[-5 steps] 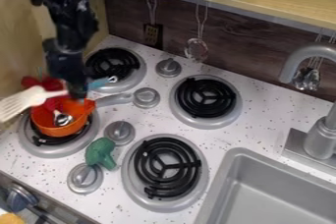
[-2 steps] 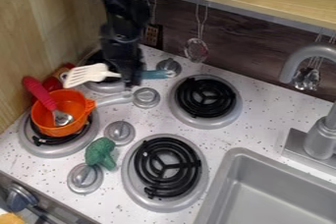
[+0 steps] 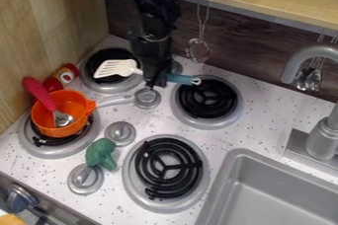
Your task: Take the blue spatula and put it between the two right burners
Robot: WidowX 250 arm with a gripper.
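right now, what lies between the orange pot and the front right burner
In the camera view, a silver knob and a green toy broccoli lie between the orange pot and the front right burner.

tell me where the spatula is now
In the camera view's upper left, the spatula is held by the tool, partly over the upper-left burner.

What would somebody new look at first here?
Probably the bright orange pot on the lower-left burner, with a red-handled spoon in it. Next, the white spatula with the blue handle, held by the black tool towards the top. Then perhaps the green broccoli, lower down.
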